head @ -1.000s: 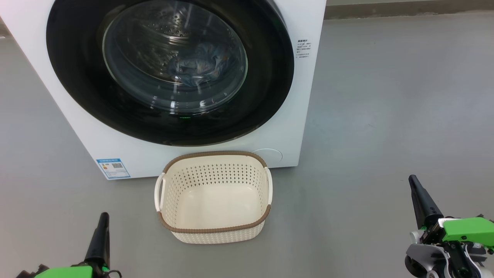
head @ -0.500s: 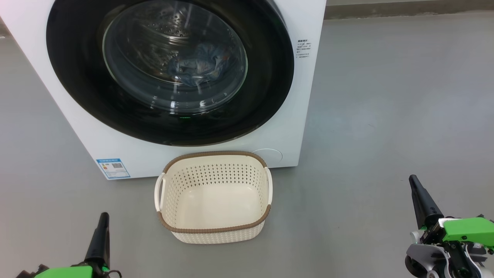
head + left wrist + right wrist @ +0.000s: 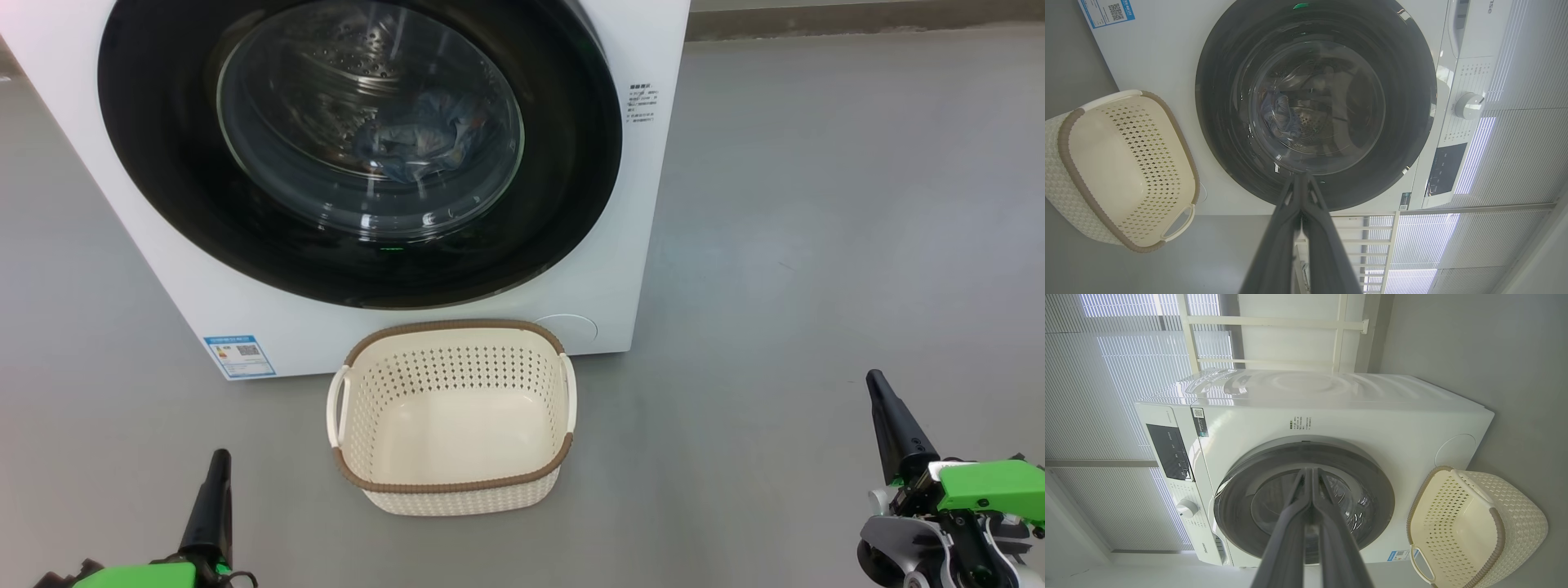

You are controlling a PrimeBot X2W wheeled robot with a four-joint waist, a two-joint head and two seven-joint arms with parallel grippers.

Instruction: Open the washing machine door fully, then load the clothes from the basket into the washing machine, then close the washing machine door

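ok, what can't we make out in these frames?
- The clothes: head view, dim behind the washing machine door's reflective glass; piece count and print unclear.
- Door latch: hidden behind the closed door, engagement unknown.
- The washing machine: top cut off by head view's upper edge.
- Blue label: text too small.
- Right wrist view: right gripper covers the window's middle.

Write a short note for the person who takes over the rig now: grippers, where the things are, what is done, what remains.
The left gripper is shut and empty, over the floor left of the basket.
The right gripper is shut and empty, right of it.
The basket is empty, before the washing machine.
The clothes lie in the drum behind the closed washing machine door.
Done: loading, door closed.
Left: apparently nothing.
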